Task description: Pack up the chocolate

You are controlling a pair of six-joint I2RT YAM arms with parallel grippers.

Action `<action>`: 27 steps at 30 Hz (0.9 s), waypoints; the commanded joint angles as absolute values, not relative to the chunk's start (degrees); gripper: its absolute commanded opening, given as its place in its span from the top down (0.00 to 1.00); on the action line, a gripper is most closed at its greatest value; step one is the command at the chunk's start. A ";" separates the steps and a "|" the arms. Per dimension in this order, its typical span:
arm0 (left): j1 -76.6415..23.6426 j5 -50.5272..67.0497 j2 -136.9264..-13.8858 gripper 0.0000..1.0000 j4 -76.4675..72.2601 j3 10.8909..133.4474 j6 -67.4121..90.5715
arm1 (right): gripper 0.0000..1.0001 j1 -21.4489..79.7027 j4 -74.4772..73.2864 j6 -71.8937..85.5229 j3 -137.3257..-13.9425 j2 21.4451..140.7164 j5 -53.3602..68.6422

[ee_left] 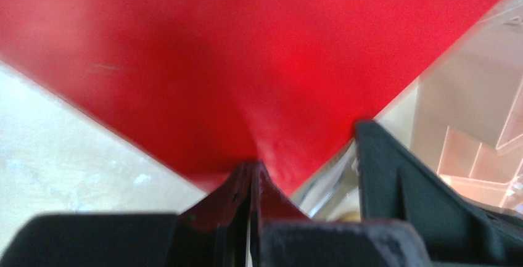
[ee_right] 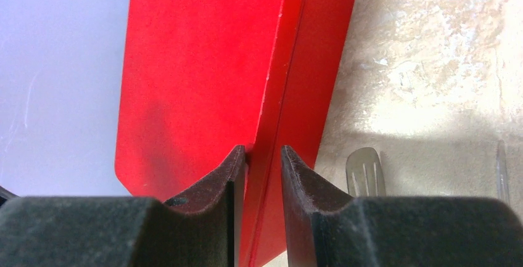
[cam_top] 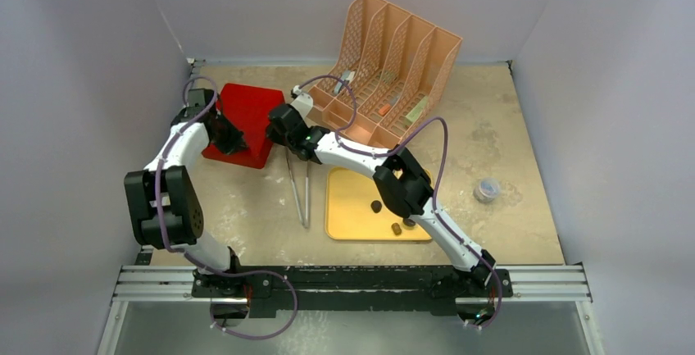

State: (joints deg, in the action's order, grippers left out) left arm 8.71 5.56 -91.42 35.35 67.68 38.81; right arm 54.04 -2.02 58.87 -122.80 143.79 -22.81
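Closest to us, the left gripper [ee_left: 251,171] is pinched fully together on a corner of the red box [cam_top: 246,117], while the right gripper [ee_right: 264,156] stands barely parted, clamping the box's thin edge between its fingertips. We judge we are opening the box; next, the two must draw apart steadily. What the box holds is hidden. The chocolate [cam_top: 375,206], a few dark pieces, sits on the yellow tray [cam_top: 352,187], well away from both sets of fingers.
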 commanded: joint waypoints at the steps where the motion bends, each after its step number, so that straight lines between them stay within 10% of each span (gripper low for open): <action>1: 7.79 7.80 -93.52 1.00 30.26 60.58 39.93 | 0.71 53.61 -8.79 57.33 -121.21 141.77 -24.31; 17: 7.54 9.12 -86.88 1.00 36.55 72.57 41.65 | 0.71 53.61 -6.77 57.22 -119.58 140.70 -24.30; 27: 3.73 3.53 -88.70 1.00 31.67 54.53 40.93 | 0.71 53.61 -7.34 56.67 -119.57 140.80 -24.12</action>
State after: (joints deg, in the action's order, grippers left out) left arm 4.97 5.93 -88.09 31.35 59.68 41.85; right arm 54.02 -1.72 58.61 -121.14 142.74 -22.81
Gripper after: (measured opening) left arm 0.005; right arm 0.288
